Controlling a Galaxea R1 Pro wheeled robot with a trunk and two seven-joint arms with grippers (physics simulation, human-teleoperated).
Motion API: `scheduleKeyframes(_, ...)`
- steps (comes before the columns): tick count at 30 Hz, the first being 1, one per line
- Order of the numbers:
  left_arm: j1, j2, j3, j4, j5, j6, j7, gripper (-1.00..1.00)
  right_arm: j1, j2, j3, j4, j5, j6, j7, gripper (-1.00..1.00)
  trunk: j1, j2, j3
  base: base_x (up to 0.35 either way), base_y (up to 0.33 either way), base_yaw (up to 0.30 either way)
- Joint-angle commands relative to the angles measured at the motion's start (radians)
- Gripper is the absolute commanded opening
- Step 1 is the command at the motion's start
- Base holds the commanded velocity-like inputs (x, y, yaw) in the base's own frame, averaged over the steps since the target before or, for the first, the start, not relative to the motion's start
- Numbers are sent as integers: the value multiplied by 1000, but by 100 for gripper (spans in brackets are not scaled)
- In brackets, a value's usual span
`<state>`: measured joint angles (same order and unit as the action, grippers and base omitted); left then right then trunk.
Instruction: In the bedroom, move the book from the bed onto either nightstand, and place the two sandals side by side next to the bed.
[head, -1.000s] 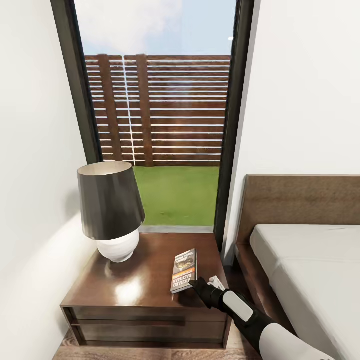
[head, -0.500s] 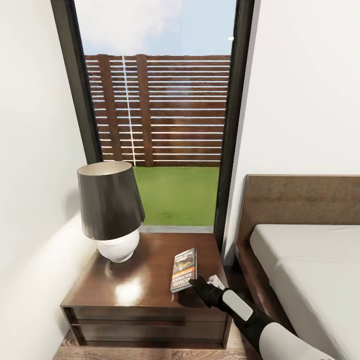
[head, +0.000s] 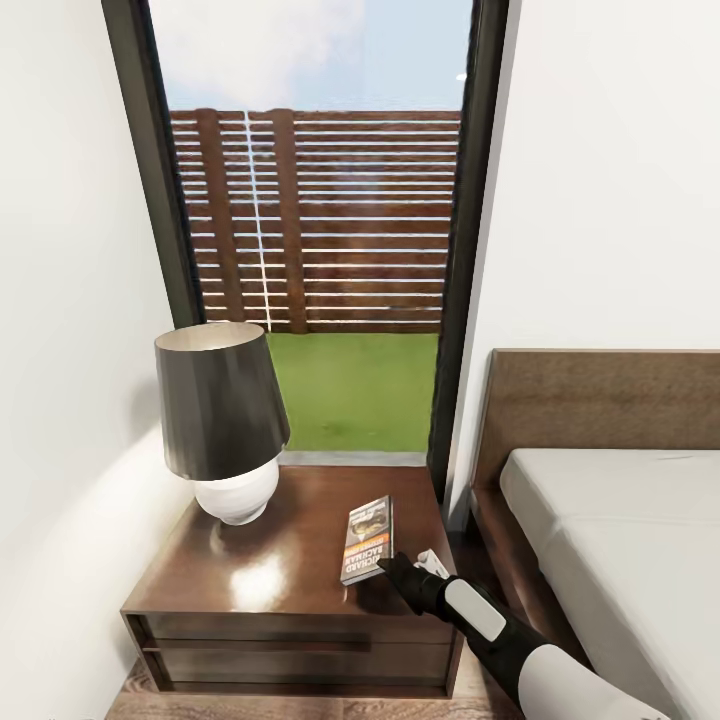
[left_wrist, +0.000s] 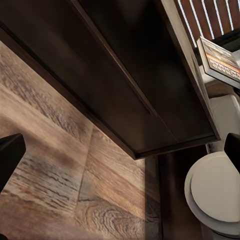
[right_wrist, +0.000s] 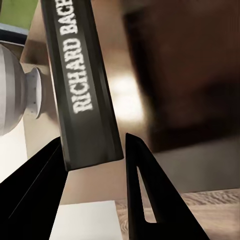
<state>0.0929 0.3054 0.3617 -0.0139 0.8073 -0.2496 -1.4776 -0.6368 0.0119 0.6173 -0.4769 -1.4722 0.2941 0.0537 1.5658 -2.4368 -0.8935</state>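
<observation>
Right gripper (head: 385, 563) jaws closed on the paperback's (head: 368, 540) end, holding it above the nightstand (head: 300, 560).

The dark wood nightstand (head: 300, 585) has one thing sitting on top: a black-shaded lamp (head: 222, 425) around 9 o'clock, and the book (head: 368, 540) is held above it at about 3 o'clock.

The right arm reaches forward and left, its hand (head: 385, 563) low with fingers (right_wrist: 145, 200) closed on the book.
</observation>
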Motion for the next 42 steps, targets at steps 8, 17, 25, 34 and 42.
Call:
scheduleKeyframes(8,1,0,5,-1,-4,-7,-1,100,-1,0,4,1,-3,0,3,-100,31,-56,-26,0,0,0)
scheduleKeyframes(17,1,0,5,-1,-4,-7,-1,100,-1,-1,4,0,-3,0,2,-100,31,-56,-26,0,0,0)
scheduleKeyframes(25,1,0,5,-1,-4,-7,-1,100,-1,-1,4,-2,-2,0,2,-100,31,-56,-26,0,0,0)
scheduleKeyframes(34,1,0,5,-1,-4,-7,-1,100,-1,-1,4,-2,-2,0,1,-100,31,-56,-26,0,0,0)
scheduleKeyframes(42,1,0,5,-1,-4,-7,-2,100,-1,-1,4,-2,-2,0,1,-100,31,-56,-26,0,0,0)
